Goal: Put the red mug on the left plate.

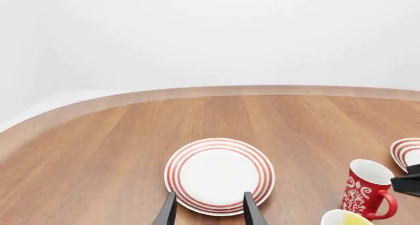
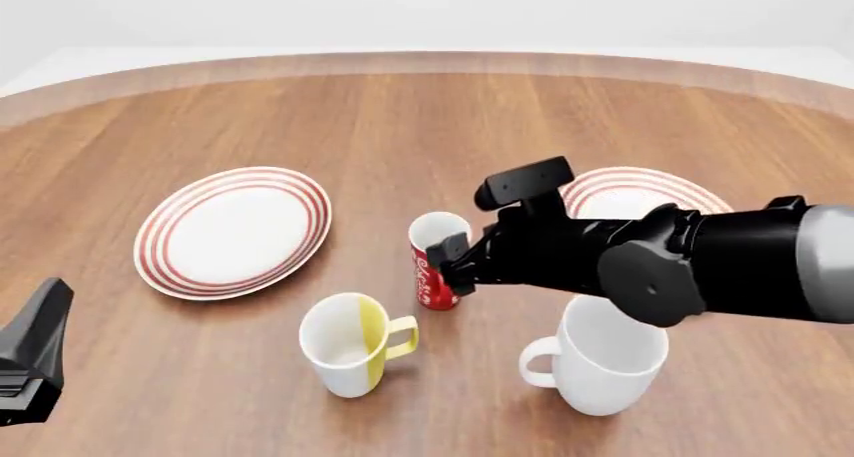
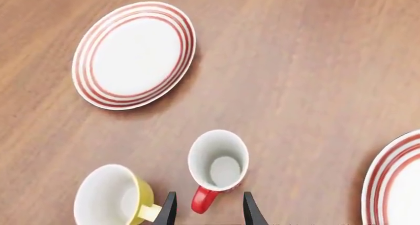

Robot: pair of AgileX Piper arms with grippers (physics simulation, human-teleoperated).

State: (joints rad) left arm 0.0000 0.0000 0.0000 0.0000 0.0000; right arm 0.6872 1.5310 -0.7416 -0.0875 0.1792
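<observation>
Beside round ringed left plate (image 2: 234,230), slim glossy red mug (image 2: 435,260), upright

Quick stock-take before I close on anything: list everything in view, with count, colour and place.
red mug: one, red with white swirls, table centre, handle between the right fingertips
left plate: one, white with red rings, left of the mug
right plate: one, same pattern, partly behind the right arm
white-and-yellow mug: one, nearer than the red mug
white mug: one, near right
table: one, brown wood
left gripper: open, holds nothing
right gripper: open, astride the handle
</observation>
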